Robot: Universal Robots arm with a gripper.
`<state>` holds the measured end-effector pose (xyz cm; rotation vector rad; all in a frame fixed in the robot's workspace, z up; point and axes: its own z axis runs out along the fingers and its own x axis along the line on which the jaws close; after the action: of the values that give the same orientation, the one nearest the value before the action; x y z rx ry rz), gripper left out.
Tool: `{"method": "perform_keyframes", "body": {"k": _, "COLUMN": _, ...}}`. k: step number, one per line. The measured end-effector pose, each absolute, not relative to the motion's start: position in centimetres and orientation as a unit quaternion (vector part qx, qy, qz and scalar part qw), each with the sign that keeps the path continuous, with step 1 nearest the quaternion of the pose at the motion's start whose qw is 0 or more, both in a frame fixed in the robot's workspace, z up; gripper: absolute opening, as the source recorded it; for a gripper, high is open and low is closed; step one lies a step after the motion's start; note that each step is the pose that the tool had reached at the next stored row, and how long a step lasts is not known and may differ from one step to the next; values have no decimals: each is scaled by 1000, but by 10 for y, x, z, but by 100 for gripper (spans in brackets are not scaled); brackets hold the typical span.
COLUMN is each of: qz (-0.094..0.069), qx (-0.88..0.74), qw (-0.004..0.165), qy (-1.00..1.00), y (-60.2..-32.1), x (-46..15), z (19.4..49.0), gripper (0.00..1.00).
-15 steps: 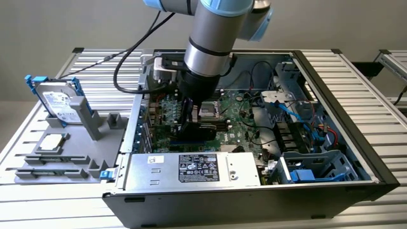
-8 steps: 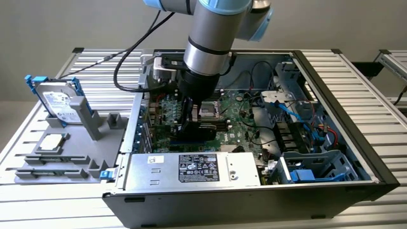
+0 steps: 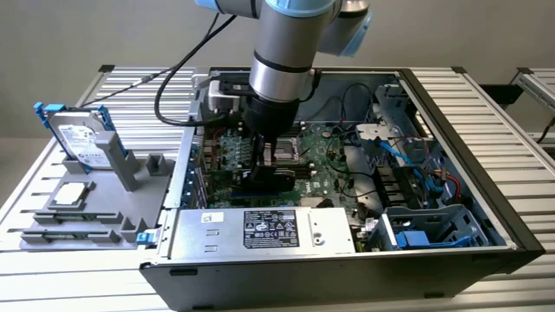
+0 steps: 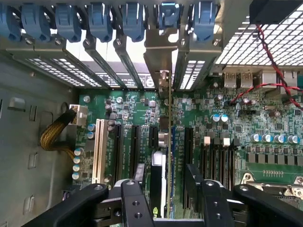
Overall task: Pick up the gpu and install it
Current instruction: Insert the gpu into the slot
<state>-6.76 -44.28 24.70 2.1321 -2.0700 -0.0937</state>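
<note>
Where the exterior view looks into the open PC case (image 3: 485, 195), the arm (image 3: 282, 58) reaches straight down, gripper (image 3: 264, 162) low over the motherboard (image 3: 325, 162) toward the exterior view's left side of the case; the hard drive (image 3: 77, 136) stands in the grey fixture (image 3: 130, 182), well apart on the exterior view's left. Wrist view: the gpu (image 4: 169, 142) stands edge-on among the motherboard's expansion slots, its silver bracket (image 4: 158, 52) in line with the slot covers under the blue latches (image 4: 99, 19). Fingers (image 4: 137, 198) are apart, one on each side of the card, with bare board showing between the card and one finger.
</note>
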Motion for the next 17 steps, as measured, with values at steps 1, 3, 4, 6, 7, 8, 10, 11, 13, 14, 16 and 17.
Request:
{"method": "perform_keyframes", "body": {"k": 1, "qz": -26, "qx": 715, "qw": 79, "qy": -694, "y": -443, "x": -69, "z": 247, "gripper": 47}}
{"method": "perform_keyframes", "body": {"k": 3, "qz": -19, "qx": 715, "qw": 72, "qy": -695, "y": -443, "x": -71, "z": 248, "gripper": 47}}
{"method": "perform_keyframes", "body": {"k": 4, "qz": -17, "qx": 715, "qw": 70, "qy": -695, "y": -443, "x": -72, "z": 248, "gripper": 47}}
{"method": "perform_keyframes", "body": {"k": 6, "qz": -16, "qx": 715, "qw": 68, "qy": -695, "y": -443, "x": -74, "z": 248, "gripper": 47}}
{"method": "perform_keyframes", "body": {"k": 7, "qz": -16, "qx": 715, "qw": 68, "qy": -695, "y": -443, "x": -74, "z": 248, "gripper": 47}}
{"method": "perform_keyframes", "body": {"k": 8, "qz": -16, "qx": 715, "qw": 68, "qy": -695, "y": -443, "x": -74, "z": 248, "gripper": 47}}
{"method": "perform_keyframes", "body": {"k": 10, "qz": -16, "qx": 715, "qw": 68, "qy": -695, "y": -443, "x": -74, "z": 248, "gripper": 47}}
{"method": "perform_keyframes", "body": {"k": 11, "qz": -16, "qx": 715, "qw": 68, "qy": -695, "y": -443, "x": -74, "z": 248, "gripper": 47}}
{"method": "perform_keyframes", "body": {"k": 13, "qz": -16, "qx": 715, "qw": 68, "qy": -696, "y": -443, "x": -74, "z": 249, "gripper": 47}}
{"method": "perform_keyframes", "body": {"k": 14, "qz": -15, "qx": 715, "qw": 68, "qy": -695, "y": -443, "x": -75, "z": 249, "gripper": 47}}
{"method": "perform_keyframes", "body": {"k": 16, "qz": -14, "qx": 716, "qw": 66, "qy": -695, "y": -443, "x": -77, "z": 250, "gripper": 47}}
{"method": "perform_keyframes", "body": {"k": 17, "qz": -13, "qx": 717, "qw": 65, "qy": -694, "y": -443, "x": -78, "z": 250, "gripper": 47}}
